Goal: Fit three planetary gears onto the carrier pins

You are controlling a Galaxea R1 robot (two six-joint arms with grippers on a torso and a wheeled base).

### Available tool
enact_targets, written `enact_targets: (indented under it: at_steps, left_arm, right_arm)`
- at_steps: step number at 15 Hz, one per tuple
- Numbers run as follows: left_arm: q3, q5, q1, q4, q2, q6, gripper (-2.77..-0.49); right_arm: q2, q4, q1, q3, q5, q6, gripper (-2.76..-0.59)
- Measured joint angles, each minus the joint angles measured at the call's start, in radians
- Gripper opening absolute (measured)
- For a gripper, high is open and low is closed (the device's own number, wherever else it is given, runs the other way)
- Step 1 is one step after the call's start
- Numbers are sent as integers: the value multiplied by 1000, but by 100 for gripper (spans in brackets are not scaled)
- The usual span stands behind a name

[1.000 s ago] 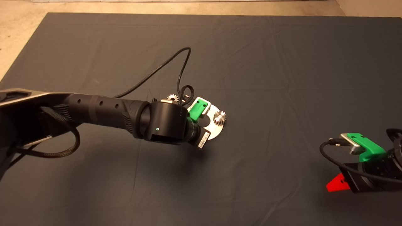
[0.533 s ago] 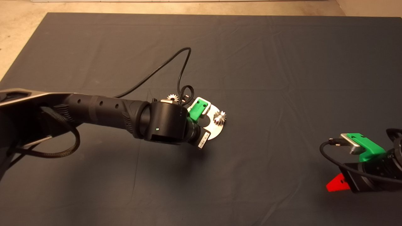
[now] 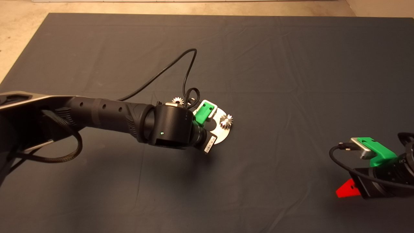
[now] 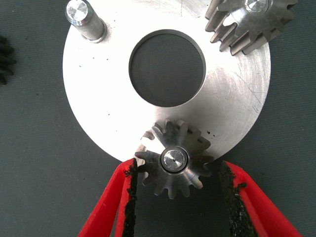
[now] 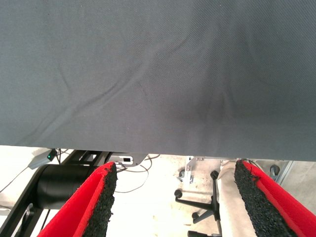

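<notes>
Left pincer (image 4: 177, 197) is poised right over the carrier disc (image 4: 98, 103), fingers slightly open either side of a planetary gear (image 4: 174, 160) that sits threaded on its carrier pin (image 4: 175, 159) at the lower middle of the left wrist picture. The left pad just touches the teeth; the right pad stands clear, so nothing is gripped. The gear lies flat, axis straight up toward the camera, dead between the fingers.

A second gear (image 4: 252, 19) is seated at the upper right of that picture. The bare pin (image 4: 85, 19) stands at the upper left, and just past the disc's edge, at the far left, dark teeth of the third gear (image 4: 5, 59) peek in. So the next fetch lies up and left of the pincer, my reading. In the head view that loose gear (image 3: 177, 101) shows at centre, just above the left wrist.

Right pincer (image 5: 173, 207) waits at the lower right edge of the head picture, fingers apart, empty, far from the action over the worktop (image 3: 291, 64).

Against the pictures from a second and half a second back: nothing has shifted, arm and gears sit exactly where they were.
</notes>
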Motion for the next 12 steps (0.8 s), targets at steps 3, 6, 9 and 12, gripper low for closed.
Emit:
enact_targets:
  at_steps: [3,6,9,12]
  left_arm:
    - [0,-4,0,1,0,0,-206]
    - [13,-5,-1,1,-2,0,-206]
    - [20,-6,-78,-34,-23,2,-206]
    - [21,-5,-155,-56,-74,25,-206]
  right_arm:
    - [0,0,0,0,0,0,-160]
    - [0,0,0,0,0,0,-160]
    - [0,0,0,0,0,0,-160]
    - [0,0,0,0,0,0,-160]
